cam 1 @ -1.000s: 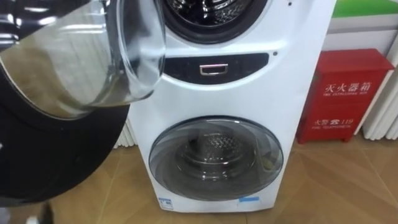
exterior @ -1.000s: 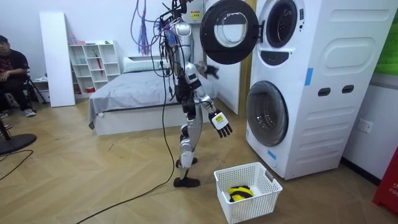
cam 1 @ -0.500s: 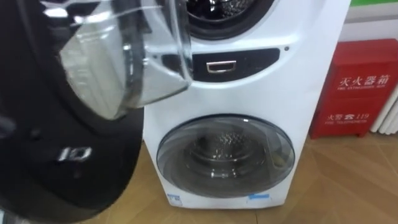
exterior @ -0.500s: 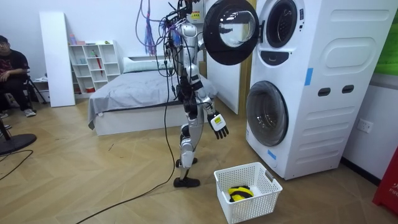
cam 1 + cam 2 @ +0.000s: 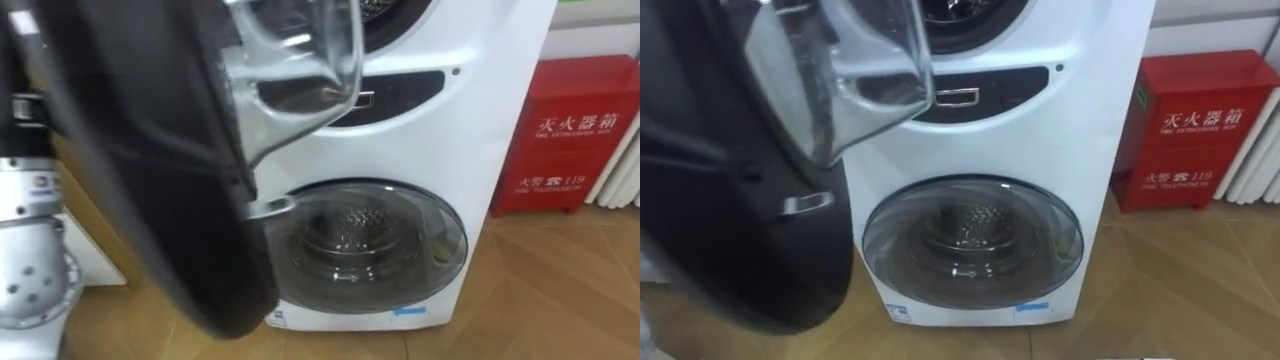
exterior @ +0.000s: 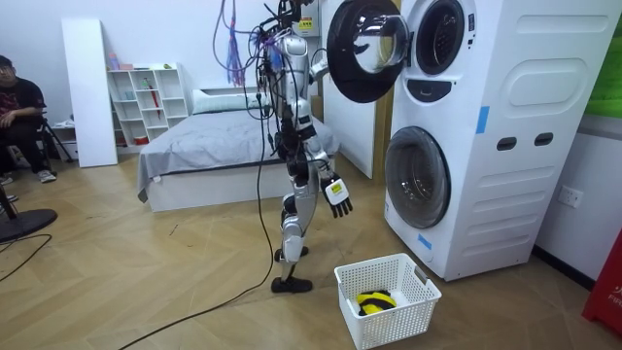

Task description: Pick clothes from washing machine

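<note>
The upper washing machine's round door (image 5: 150, 150) hangs open close before me, with its glass bowl (image 5: 870, 70) facing the drum opening (image 5: 965, 20). I cannot make out any clothes in the drum. I stand to the room view's left of the stacked machines (image 6: 466, 126). My left hand (image 6: 319, 64) is raised to the outer edge of the door (image 6: 364, 49), and its fingers are hidden. My right hand (image 6: 336, 194) hangs by my thigh, open and holding nothing. A white basket (image 6: 389, 282) on the floor holds a yellow and black item (image 6: 374, 301).
The lower machine's door (image 5: 365, 245) is closed. A red cabinet (image 5: 570, 135) stands on the floor to the right of the machines. Behind me are a bed (image 6: 214, 146) and white shelves (image 6: 146, 102). A person (image 6: 19, 107) sits at the room view's left.
The upper door has swung across my view and now covers more of the left side. My right hand is still near my leg.
</note>
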### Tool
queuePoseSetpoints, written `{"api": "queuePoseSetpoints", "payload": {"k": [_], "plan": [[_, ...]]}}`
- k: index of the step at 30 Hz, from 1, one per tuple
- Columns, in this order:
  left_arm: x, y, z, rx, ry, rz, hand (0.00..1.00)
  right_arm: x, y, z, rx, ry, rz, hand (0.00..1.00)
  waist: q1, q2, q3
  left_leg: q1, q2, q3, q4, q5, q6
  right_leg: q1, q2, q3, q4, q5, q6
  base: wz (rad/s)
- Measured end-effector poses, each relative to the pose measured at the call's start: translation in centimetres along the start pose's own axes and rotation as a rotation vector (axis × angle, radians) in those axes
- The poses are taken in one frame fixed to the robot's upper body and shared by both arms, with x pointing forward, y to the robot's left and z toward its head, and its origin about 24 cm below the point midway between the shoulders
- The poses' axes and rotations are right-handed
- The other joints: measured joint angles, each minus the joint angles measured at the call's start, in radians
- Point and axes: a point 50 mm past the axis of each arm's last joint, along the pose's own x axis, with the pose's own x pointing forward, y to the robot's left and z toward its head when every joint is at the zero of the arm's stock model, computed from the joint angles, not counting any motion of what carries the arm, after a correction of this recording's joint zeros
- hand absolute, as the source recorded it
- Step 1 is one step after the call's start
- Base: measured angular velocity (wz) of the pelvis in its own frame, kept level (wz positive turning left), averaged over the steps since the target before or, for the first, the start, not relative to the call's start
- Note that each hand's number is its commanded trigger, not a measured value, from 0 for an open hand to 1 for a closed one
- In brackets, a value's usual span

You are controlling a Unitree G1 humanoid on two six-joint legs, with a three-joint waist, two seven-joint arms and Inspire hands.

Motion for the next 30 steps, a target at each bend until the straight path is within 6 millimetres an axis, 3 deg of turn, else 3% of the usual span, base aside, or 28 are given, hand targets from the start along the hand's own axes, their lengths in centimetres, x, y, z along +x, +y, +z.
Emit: {"api": "queuePoseSetpoints", "payload": {"k": [6, 12, 16, 19, 21, 23, 26, 30], "plan": [[-1.1, -3.8, 1.0, -0.106, 0.038, -0.139, 0.0, 0.3, 0.9, 1.0, -0.032, -0.018, 0.06, 0.0, -0.031, -0.01, -0.0013, 0.009, -0.01, -0.02, 0.004, 0.002, 0.003, 0.014, -0.007, -0.002, 0.0, 0.0, 0.0, 0.12], [-2.6, -8.1, 3.2, -0.291, 0.061, -0.272, 0.0, 0.9, 2.0, 2.4, -0.089, -0.017, 0.113, 0.0, -0.089, -0.013, 0.001, 0.004, -0.013, -0.02, -0.001, 0.005, 0.009, 0.016, -0.011, 0.004, -0.001, 0.0, 0.0, 0.05], [-3.6, -10.5, 4.8, -0.4, 0.062, -0.381, 0.0, 1.0, 2.9, 3.4, -0.119, -0.039, 0.147, 0.0, -0.129, -0.02, 0.0081, 0.009, -0.013, -0.015, -0.002, 0.005, 0.009, 0.016, -0.01, 0.026, -0.002, 0.0, 0.0, 0.0], [-6.0, -14.0, 5.6, -0.448, 0.063, -0.651, 0.0, 1.1, 3.1, 3.8, -0.134, -0.049, 0.162, 0.0, -0.142, -0.021, 0.0163, 0.012, -0.01, 0.011, -0.002, 0.005, 0.009, 0.01, -0.01, 0.055, -0.001, 0.0, 0.0, -0.2], [-8.7, -17.0, 5.4, -0.448, 0.109, -0.856, 0.0, 1.1, 3.2, 4.2, -0.144, -0.056, 0.164, 0.0, -0.169, -0.023, 0.0221, 0.009, -0.01, 0.017, -0.002, 0.005, 0.009, 0.009, -0.01, 0.056, -0.002, 0.0, 0.0, -0.21], [-12.6, -19.8, 4.3, -0.411, 0.206, -1.107, 0.0, 1.2, 3.3, 4.6, -0.144, -0.066, 0.166, 0.0, -0.218, -0.021, 0.0217, 0.002, -0.007, 0.024, -0.003, 0.005, 0.009, -0.007, -0.006, 0.072, -0.001, 0.0, 0.0, -0.2], [-15.0, -20.9, 3.8, -0.395, 0.244, -1.276, 0.0, 1.2, 2.9, 4.2, -0.136, -0.045, 0.157, 0.0, -0.247, -0.017, 0.0199, -0.015, 0.001, 0.049, -0.002, 0.005, 0.009, -0.038, 0.0, 0.1, 0.004, 0.001, -0.001, -0.3], [-15.9, -21.2, 3.1, -0.385, 0.27, -1.343, 0.0, 1.0, 3.0, 4.3, -0.128, -0.064, 0.16, 0.0, -0.245, -0.022, 0.0224, -0.004, 0.006, 0.07, -0.003, 0.005, 0.009, -0.046, 0.004, 0.135, 0.016, 0.002, -0.003, -0.26]]}}
